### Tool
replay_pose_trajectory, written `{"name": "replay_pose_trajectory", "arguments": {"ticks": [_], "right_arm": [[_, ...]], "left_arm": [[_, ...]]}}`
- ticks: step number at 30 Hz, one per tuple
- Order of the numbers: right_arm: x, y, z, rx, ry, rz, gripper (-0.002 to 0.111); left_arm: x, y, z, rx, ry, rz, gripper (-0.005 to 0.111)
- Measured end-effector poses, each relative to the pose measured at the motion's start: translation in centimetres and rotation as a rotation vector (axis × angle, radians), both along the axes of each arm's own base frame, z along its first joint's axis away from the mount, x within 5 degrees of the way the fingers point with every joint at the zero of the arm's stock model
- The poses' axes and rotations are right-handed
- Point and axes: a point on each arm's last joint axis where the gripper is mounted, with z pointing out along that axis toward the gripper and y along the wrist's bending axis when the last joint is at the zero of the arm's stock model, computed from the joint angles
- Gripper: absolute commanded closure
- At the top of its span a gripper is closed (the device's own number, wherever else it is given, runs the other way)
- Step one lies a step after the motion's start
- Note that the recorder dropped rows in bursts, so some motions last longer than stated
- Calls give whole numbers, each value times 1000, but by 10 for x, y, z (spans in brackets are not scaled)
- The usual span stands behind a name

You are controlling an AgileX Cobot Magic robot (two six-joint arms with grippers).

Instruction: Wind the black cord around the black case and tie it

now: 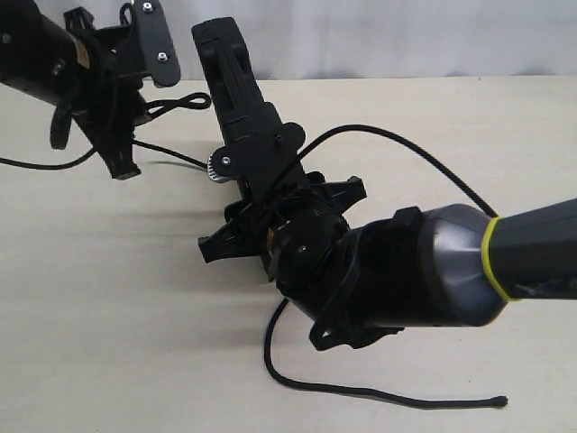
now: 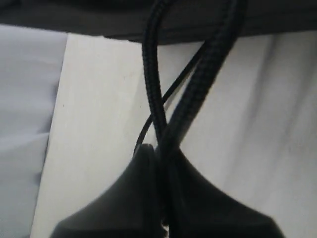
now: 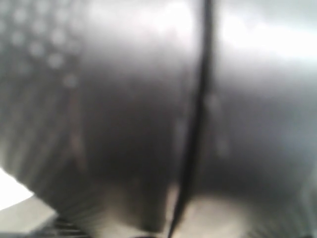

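Note:
The black case (image 1: 227, 77) stands tilted on edge above the table, and my right gripper (image 1: 257, 149) appears shut on its lower end. It fills the right wrist view as a blurred dark surface (image 3: 109, 109), with the black cord (image 3: 198, 114) running across it; the jaws themselves are hidden there. The cord (image 1: 406, 149) arcs from the case behind the right arm, and its free end (image 1: 500, 401) lies near the front edge. My left gripper (image 1: 149, 108) at the back left is shut (image 2: 161, 153) on two crossing strands of cord (image 2: 153, 74).
The pale wooden table (image 1: 108, 316) ends at a white backdrop (image 1: 406, 36) behind. The same black cord also trails from the left arm across the table. The right arm's grey body (image 1: 433, 262) covers the middle right.

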Motion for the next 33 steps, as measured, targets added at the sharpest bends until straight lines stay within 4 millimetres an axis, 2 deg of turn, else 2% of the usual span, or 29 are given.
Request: {"name": "replay_pose_trajectory", "arguments": {"ticks": [1,3,5,9,13,16,18,22,24,25,27,29,33], "right_arm": [[0,0,0,3,1,-2,104],[-1,1,-1,11,10,4,104],[-1,1,-1,12,13,7,104],[-1,1,-1,12,13,7,104],[-1,2,-1,15,20,17,104],[-1,3,-1,18,20,28,104],[-11,12,-1,-25,-5,67,103],[-16,21,-12,-106,-63,72,75],[-15,21,-14,-140,-82,81,55],[-14,21,-14,-144,-84,82,36],[-15,21,-19,-165,-73,92,20],[-16,21,-19,-178,-61,103,18],[-19,14,-3,-195,-29,87,18]], "left_arm": [[-1,-10,2,-23,-19,-17,107],[-1,-19,4,-62,-49,-16,107],[0,-19,2,-65,-48,-10,107],[9,-19,-19,-4,-18,2,107],[16,-19,-12,-30,-105,26,107],[17,-21,-12,-76,-106,44,107],[16,-22,-12,-107,-100,61,107],[16,-22,-12,-110,-99,63,107],[16,-22,-12,-112,-102,63,107],[16,-22,-14,-117,-109,56,107],[16,-23,-14,-112,-126,32,107],[17,-24,-14,-113,-133,26,107],[17,-24,-14,-113,-133,26,107]]}}
